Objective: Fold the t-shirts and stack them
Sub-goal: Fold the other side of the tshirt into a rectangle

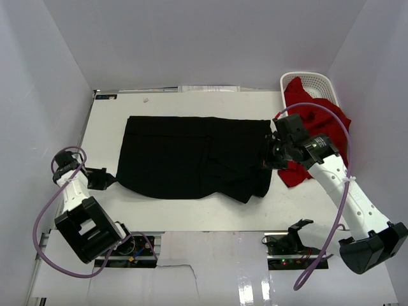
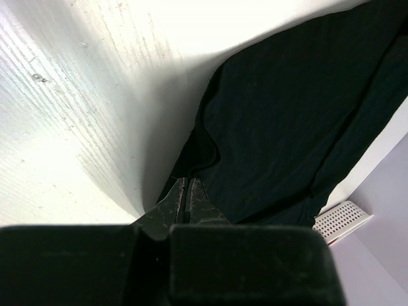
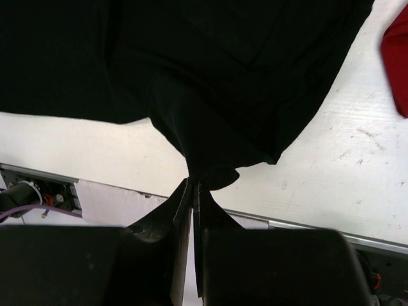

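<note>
Two hands [image 2: 187, 193] [image 3: 194, 189] pinching black t-shirt [image 1: 191, 156]; red t-shirt [image 1: 315, 118]

Top external: high, behind the arm bases, facing down and forward; wide and far, whole table [image 1: 191, 217] in frame. Left wrist: low and close, looking past the left gripper [image 2: 187, 185] at a slant across the tabletop, toward the black t-shirt [image 2: 287, 115] with a white perforated piece at the table's far edge beyond. Right wrist: close, tilted down past the right gripper [image 3: 193, 186]; table's near edge crosses the lower frame, red t-shirt [image 3: 398, 57] clips the upper right. All three share the black t-shirt; only top shows the basket, top and right wrist share the red t-shirt.
</note>
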